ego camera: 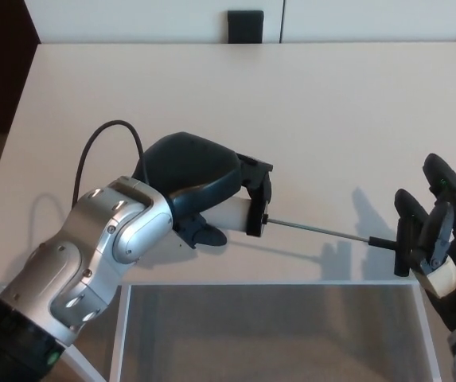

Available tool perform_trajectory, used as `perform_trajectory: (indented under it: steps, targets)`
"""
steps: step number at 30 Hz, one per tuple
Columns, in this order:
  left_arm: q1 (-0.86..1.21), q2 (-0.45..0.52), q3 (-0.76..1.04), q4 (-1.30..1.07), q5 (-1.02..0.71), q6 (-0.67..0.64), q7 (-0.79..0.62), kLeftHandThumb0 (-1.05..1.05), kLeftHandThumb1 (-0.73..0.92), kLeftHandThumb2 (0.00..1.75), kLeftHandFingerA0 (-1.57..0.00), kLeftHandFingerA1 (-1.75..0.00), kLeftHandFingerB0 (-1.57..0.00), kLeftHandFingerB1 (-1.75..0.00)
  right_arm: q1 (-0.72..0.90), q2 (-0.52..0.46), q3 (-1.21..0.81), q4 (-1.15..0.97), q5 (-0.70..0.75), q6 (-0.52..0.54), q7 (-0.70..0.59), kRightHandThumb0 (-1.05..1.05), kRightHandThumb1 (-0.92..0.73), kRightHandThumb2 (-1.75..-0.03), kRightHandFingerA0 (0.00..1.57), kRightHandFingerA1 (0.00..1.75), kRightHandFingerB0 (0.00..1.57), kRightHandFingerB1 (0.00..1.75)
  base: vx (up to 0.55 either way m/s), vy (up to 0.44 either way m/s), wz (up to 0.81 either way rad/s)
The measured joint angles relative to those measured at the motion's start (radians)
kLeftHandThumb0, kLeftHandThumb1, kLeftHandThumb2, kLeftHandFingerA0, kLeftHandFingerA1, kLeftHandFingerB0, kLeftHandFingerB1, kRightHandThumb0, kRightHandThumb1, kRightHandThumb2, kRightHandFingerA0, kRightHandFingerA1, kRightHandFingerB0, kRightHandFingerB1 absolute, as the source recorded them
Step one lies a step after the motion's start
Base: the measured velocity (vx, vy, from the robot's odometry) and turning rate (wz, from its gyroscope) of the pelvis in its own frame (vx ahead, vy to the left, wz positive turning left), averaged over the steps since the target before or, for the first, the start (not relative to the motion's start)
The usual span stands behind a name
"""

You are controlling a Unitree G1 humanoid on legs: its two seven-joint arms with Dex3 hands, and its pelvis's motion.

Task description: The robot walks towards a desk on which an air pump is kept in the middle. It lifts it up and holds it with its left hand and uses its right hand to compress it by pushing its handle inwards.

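Pale tabletop [315,103], plain and matte.
Reached from the near edge to the far wall; carried only shadows [347,255] near the front edge, with nothing seen lying directly on it.

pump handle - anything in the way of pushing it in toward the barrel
Nothing visible blocks it. The thin metal rod runs bare from the black T-shaped handle at the right hand to the black end cap of the white pump barrel, gripped by the left hand above the pale desk.

The pale beige tabletop [307,119] looks smooth and matt. The silver left forearm shell [92,255] is glossy. The air pump's thin rod [315,231] looks like bare metal.
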Motion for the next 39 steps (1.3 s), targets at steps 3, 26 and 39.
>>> perform_trajectory:
  steps: [3,26,39]
  targets:
    - [0.000,-0.001,0.000,-0.001,0.001,0.000,-0.001,-0.25,0.71,0.59,-0.73,-1.63,-0.55,-1.08,-0.001,0.000,0.000,0.001,0.001,-0.001,0.000,-0.88,-0.81,-1.17,0.05,0.32,0.04,0.21,0.00,0.000,0.00]
    - [-0.049,-0.116,-0.065,0.058,0.050,0.022,-0.001,-0.29,0.61,0.94,-0.91,-1.14,-0.56,-0.61,-0.058,0.075,0.038,-0.041,0.031,0.014,-0.016,-0.89,-0.78,-1.15,0.06,0.30,0.06,0.20,0.00,0.000,0.00]
    - [-0.074,-0.208,-0.090,0.092,0.062,0.067,-0.008,-0.30,0.67,0.63,-0.76,-1.49,-0.70,-0.50,-0.062,0.130,0.019,-0.064,0.080,0.025,-0.034,-0.88,-0.81,-1.16,0.02,0.37,0.09,0.25,0.00,0.000,0.00]
